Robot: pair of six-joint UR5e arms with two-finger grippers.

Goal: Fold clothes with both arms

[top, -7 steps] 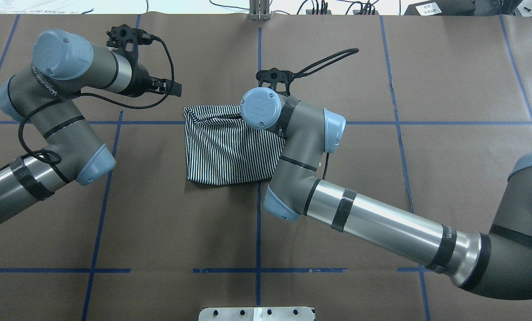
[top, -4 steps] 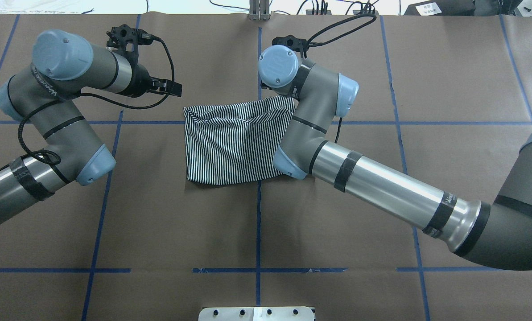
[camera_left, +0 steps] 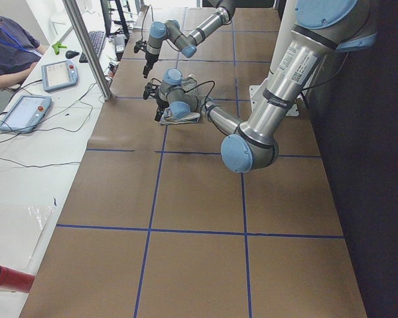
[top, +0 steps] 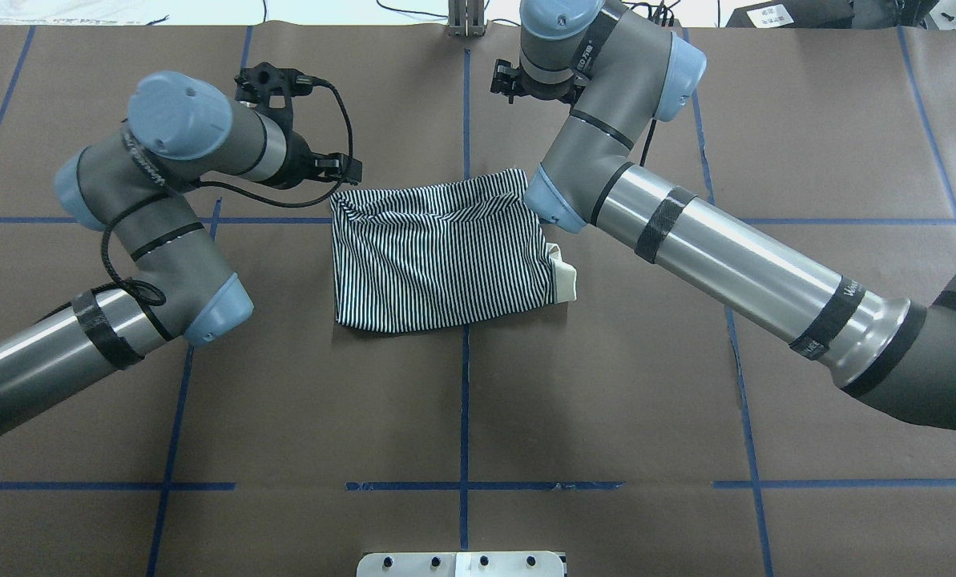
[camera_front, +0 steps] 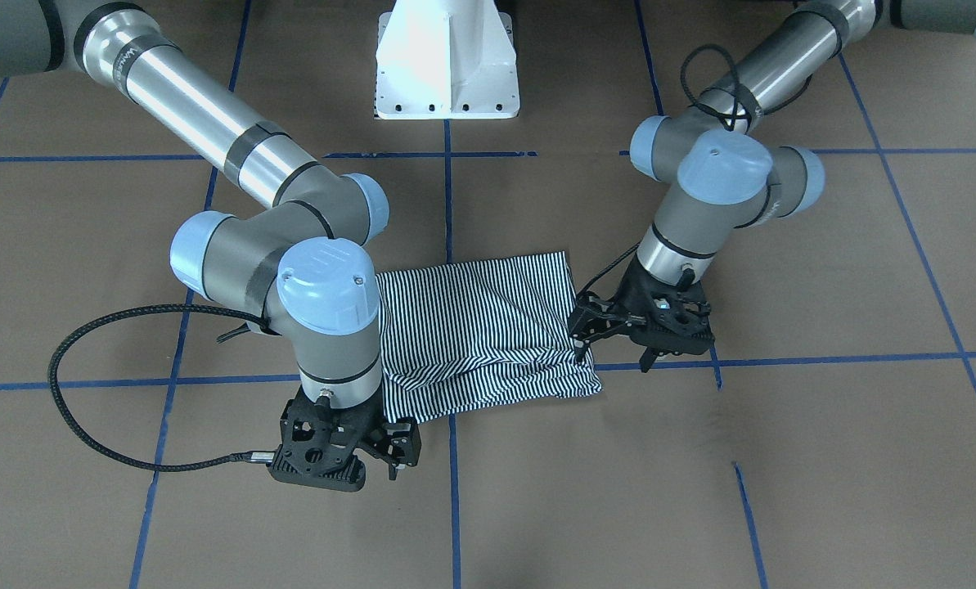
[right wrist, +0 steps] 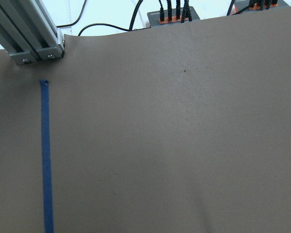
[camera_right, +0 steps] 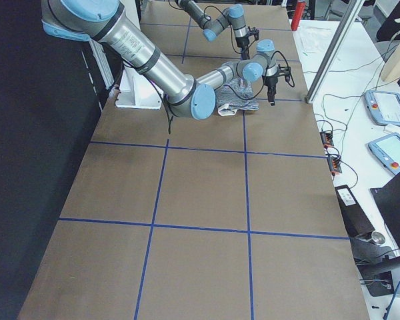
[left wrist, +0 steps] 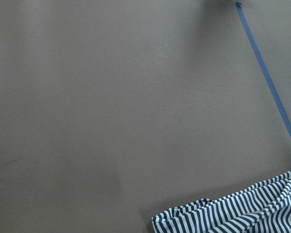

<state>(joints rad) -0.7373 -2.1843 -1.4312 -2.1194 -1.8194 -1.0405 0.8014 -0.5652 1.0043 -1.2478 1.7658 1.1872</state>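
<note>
step: last fold looks laid, shirt (top: pixel 437 256) compact (collar (top: pixel 564 280) peeks out) | left gripper (camera_front: pixel 610 352) agape, empty, at its corner | right gripper (camera_front: pixel 393 450) agape, empty | next: likely smooth rumpled far edge

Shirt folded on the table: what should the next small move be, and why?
Probably lower the left gripper onto the shirt's rumpled far corner and pinch it. Its jaws stand open right beside that corner, while the right gripper hangs beyond the far edge, its wrist view showing no shirt.
</note>
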